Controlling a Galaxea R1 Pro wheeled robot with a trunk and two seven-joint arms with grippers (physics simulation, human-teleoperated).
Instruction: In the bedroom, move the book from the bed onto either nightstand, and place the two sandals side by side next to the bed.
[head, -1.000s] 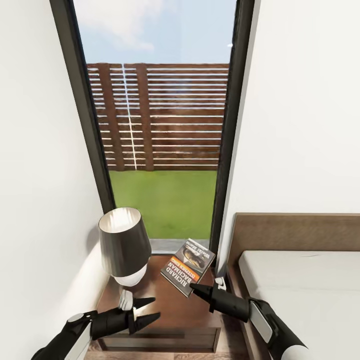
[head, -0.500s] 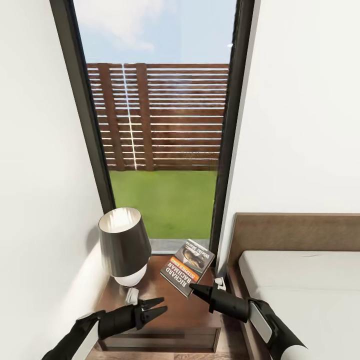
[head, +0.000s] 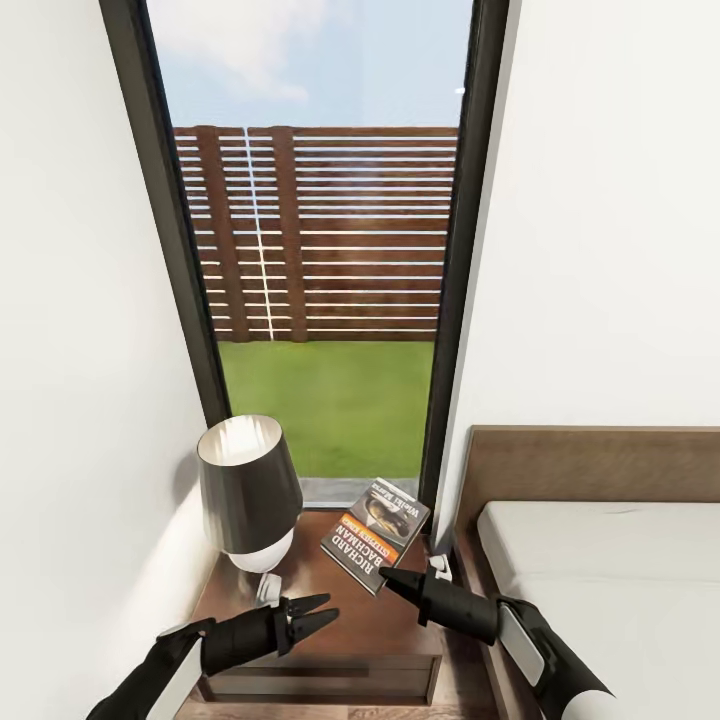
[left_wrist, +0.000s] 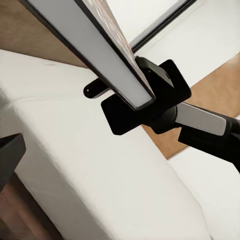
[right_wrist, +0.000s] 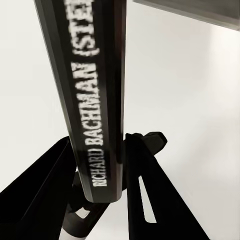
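My right gripper (head: 385, 575) is shut on the lower corner of the book (head: 378, 530), a dark paperback with an orange band. The book hangs tilted above the back right of the nightstand (head: 340, 640). In the right wrist view its spine (right_wrist: 95, 100) reading "Richard Bachman" is pinched between the fingers (right_wrist: 142, 185). The left wrist view has the book's white page edge (left_wrist: 100, 45) against the light-grey mattress (left_wrist: 100, 175). My left gripper (head: 320, 612) hovers open over the nightstand's front, holding nothing. The bed (head: 600, 570) lies at the right. The two sandals are out of view.
A dark-shaded table lamp (head: 248, 490) with a white base stands on the nightstand's left half. Behind it is a tall dark-framed window (head: 330, 300), with white walls on both sides. The brown headboard (head: 590, 460) is just right of the nightstand.
My left gripper has shifted a little to the right and partly closed over the nightstand's front. The book and the right arm have stayed still.
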